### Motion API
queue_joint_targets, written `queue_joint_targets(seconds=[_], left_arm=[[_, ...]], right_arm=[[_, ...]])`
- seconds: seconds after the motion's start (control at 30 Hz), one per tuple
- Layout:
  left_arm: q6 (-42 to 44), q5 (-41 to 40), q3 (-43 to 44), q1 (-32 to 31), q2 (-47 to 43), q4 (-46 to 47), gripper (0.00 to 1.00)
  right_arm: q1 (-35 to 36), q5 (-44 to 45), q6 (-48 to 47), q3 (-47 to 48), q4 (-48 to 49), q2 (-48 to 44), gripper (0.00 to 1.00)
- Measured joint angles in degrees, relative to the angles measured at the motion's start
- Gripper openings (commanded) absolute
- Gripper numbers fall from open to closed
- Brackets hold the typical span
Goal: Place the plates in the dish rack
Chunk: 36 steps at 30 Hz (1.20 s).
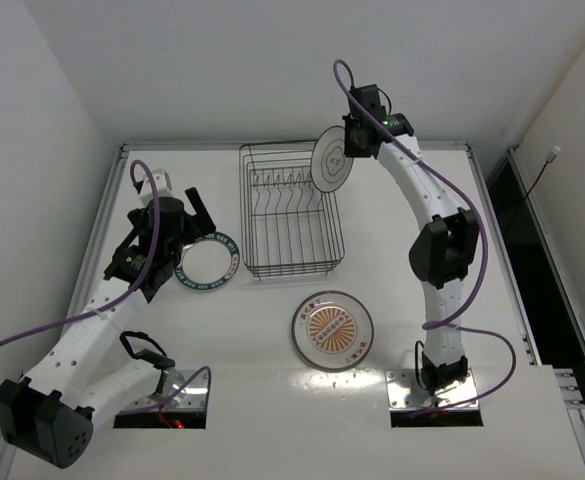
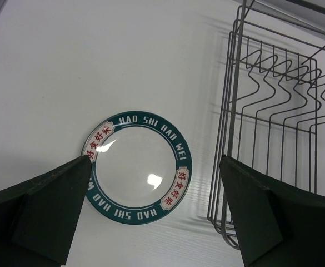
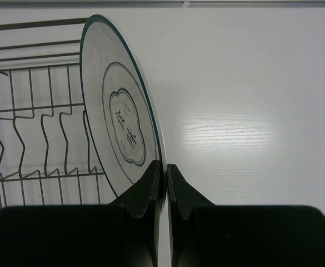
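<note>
Right wrist view: plain plate (image 3: 118, 111) upright, rim pinched in right gripper (image 3: 166, 168).

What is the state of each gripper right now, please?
Left gripper: open, holding nothing.
Right gripper: shut on the edge of the plain plate, which it holds upright.

The bench (image 1: 392, 290) is white. The dish rack (image 1: 292, 272) is black wire. The teal plate (image 2: 137, 167) is white, its dark teal rim lettered in white, with red characters on white panels. The sunburst plate (image 1: 332, 329) is white with an orange rayed centre. The plain plate (image 3: 120, 122) is white with a thin dark edge and a dark scalloped outline. The arms (image 1: 412, 190) are white with black joints and purple cables (image 1: 482, 270).
</note>
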Motion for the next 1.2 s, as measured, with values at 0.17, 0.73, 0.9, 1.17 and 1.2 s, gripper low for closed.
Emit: queue_joint_targets(seconds=[0.17, 0.73, 0.9, 1.17, 1.2], left_arm=[[0.1, -0.1, 0.0, 0.0, 0.0, -0.3, 1.0], [0.1, -0.1, 0.0, 0.0, -1.2, -0.8, 1.0], [0.1, -0.1, 0.0, 0.0, -2.5, -0.9, 1.0], [0.1, 0.2, -0.2, 0.0, -3.6, -0.9, 1.0], [0.1, 0.3, -0.3, 0.0, -3.8, -0.8, 1.0]], right_arm=[[3.1, 4.8, -1.3, 0.0, -0.7, 0.1, 0.0], [11.4, 11.0, 0.5, -1.8, -4.5, 0.4, 0.36], [10.3, 7.5, 0.7, -1.8, -5.9, -0.9, 0.4], [3.8, 0.9, 2.2, -17.7, -4.6, -21.7, 0.62], [2.0, -1.5, 2.3, -23.9, -2.9, -26.6, 0.62]])
